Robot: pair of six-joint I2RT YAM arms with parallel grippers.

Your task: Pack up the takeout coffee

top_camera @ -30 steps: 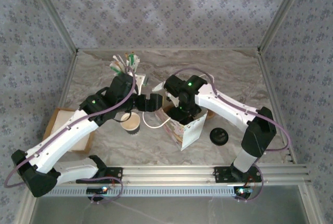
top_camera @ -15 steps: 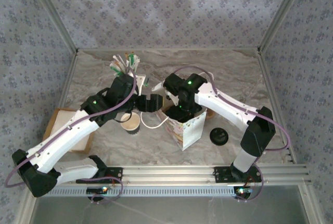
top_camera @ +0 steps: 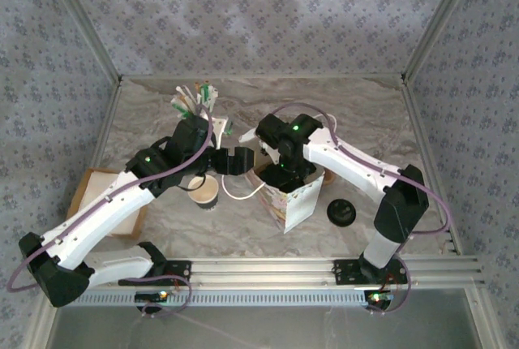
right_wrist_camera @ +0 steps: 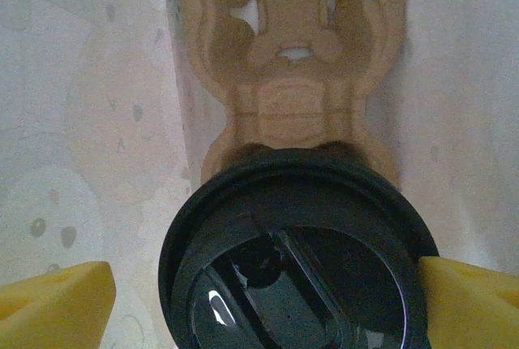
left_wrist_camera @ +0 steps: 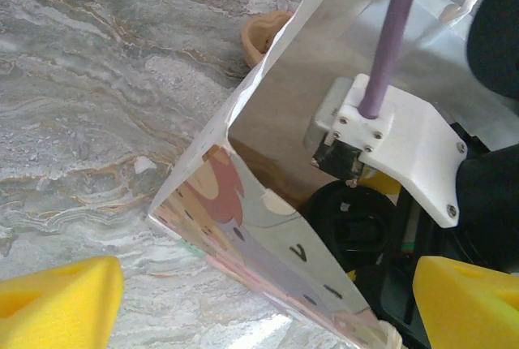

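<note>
Reaching into paper bag (top_camera: 298, 205) with right gripper (right_wrist_camera: 263, 300), fingers spread wide around lidded coffee cup (right_wrist_camera: 292, 284), one pad (right_wrist_camera: 474, 300) touching lid, other just clear. Showing cardboard carrier (right_wrist_camera: 292, 81) beyond cup, inside bag, right of desk (top_camera: 243, 235) centre. Straddling bag rim with left gripper (left_wrist_camera: 263, 300), fingers wide apart, gripping nothing.

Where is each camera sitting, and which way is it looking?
Top external: above and behind, looking down at the table; left arm and right arm show.
Left wrist: on the left arm, facing the paper bag's open mouth; yellow fingertips show.
Right wrist: inside the bag, looking down at the black lid and carrier; fingertips show.
Both wrist views share that lid.
</note>
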